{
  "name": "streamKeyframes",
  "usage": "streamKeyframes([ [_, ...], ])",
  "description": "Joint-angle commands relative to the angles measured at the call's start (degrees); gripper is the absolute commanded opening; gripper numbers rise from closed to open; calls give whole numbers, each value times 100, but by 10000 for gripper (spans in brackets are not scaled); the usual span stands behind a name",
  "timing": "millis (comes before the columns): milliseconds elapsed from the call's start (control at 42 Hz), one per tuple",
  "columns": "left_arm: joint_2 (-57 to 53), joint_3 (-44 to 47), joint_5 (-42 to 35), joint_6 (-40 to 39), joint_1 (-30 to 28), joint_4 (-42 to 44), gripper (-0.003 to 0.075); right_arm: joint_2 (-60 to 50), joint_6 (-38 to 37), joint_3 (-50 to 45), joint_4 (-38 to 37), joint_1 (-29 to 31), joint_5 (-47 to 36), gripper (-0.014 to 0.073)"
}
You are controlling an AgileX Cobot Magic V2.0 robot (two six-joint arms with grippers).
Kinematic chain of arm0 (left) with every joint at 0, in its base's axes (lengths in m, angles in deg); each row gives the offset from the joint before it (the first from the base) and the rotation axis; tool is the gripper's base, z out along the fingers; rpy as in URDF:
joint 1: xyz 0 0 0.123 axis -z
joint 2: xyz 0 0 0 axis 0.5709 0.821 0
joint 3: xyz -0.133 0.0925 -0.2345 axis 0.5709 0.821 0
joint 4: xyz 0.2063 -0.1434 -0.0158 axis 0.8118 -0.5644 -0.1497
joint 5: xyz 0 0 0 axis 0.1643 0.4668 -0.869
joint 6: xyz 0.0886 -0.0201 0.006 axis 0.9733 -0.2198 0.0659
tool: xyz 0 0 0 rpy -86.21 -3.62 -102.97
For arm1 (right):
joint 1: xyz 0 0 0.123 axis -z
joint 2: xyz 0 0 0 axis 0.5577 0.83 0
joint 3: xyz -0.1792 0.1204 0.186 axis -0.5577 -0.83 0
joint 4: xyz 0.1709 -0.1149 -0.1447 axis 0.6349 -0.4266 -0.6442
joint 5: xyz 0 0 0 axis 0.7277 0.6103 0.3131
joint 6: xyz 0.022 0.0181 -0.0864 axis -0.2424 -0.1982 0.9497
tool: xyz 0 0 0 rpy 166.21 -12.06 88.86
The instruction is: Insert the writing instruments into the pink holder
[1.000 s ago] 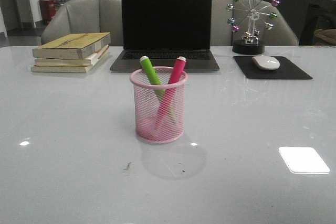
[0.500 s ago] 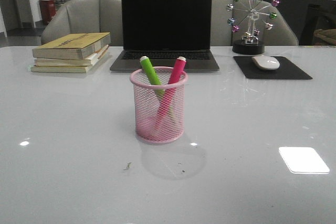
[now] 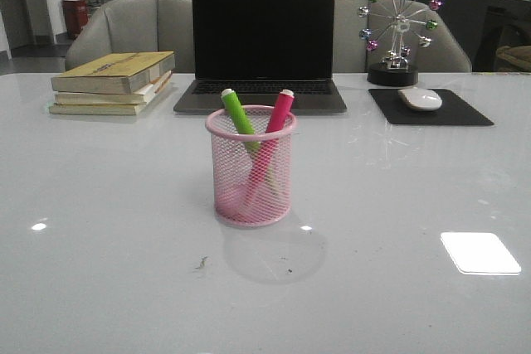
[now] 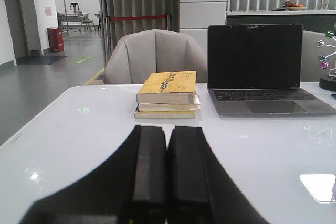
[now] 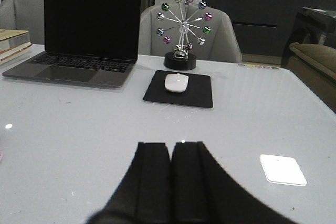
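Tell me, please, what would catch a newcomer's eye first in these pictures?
The pink holder stands alone in the middle of the white table, with the lime green marker and the magenta marker leaning crossed inside it, caps up. Behind it sits a dark-screened laptop, with a stack of books to its left and a metal ferris-wheel ornament to its right.

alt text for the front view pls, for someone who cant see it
A pink wire-mesh pen cup stands upright mid-table holding a lime green highlighter and a magenta highlighter, crossed, caps above the rim. Behind it sit an open laptop with a dark screen, stacked books to the left, and a mouse on a black pad to the right; no robot arm shows.
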Motion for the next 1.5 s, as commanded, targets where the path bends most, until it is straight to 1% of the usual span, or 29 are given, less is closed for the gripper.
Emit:
streamKeyframes([
  [0, -111, 23, -524, -45, 30, -58, 91, -175, 22, -190, 108, 73, -834, 57],
  [48, -111, 23, -524, -45, 30, -58, 91, -289, 22, -164, 108, 73, -603, 57],
  [286, -104, 23, -524, -45, 30, -58, 91, -300, 22, -169, 108, -233, -658, 57],
  [643, -104, 23, -524, -45, 30, -58, 91, -294, -30, -169, 125, -234, -808, 57],
  [690, -104, 23, -524, -45, 30, -58, 91, -294, -170, -169, 50, -234, -887, 57],
  [786, -104, 23, -524, -45, 30, -58, 91, -294, -902, -169, -585, -196, -1133, 57],
  [833, -104, 23, -524, -45, 30, -58, 91, -294, -1132, -169, -668, -189, -1206, 57],
  [952, -104, 23, -524, -45, 30, -58, 91, -294, -1132, -169, -744, -168, -1195, 57],
  [1119, -104, 23, -524, -45, 30, -58, 91, -294, -1132, -169, -817, 41, -1194, 57],
  [1333, -104, 23, -524, -45, 30, -58, 91, -294, -1132, -169, -812, 28, -1189, 57],
  [1476, -104, 23, -524, -45, 30, -58, 91, -294, -1132, -169, -812, 28, -1039, 57],
])
